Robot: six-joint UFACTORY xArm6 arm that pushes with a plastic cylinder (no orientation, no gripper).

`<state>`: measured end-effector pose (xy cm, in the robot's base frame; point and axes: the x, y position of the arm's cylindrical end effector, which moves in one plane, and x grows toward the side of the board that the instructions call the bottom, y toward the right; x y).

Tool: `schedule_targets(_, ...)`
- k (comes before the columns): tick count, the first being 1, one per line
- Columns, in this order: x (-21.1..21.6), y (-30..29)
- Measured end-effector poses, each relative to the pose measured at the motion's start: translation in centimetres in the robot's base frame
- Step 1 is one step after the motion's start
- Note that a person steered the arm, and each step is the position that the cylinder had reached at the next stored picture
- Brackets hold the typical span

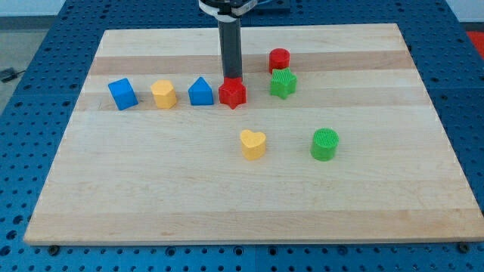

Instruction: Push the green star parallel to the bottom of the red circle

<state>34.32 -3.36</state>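
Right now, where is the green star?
The green star block sits in the upper middle of the wooden board, just below the red cylinder block, nearly touching it, and to the view's right of the red star block.

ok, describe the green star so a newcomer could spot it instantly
Start at the wooden board and look right of centre near the view's top, where the red circle stands. The green star sits directly below it, nearly touching. It has ridged points, unlike the round green cylinder further toward the view's bottom.
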Motion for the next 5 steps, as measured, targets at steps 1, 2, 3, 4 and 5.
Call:
schedule_targets(1, -0.1, 1.0)
schedule_targets(2, -0.1, 5.1)
schedule_targets(3, -1.3, 8.2)
schedule_targets(4, -2.2, 11.1)
schedule_targets(5, -2.1, 15.6)
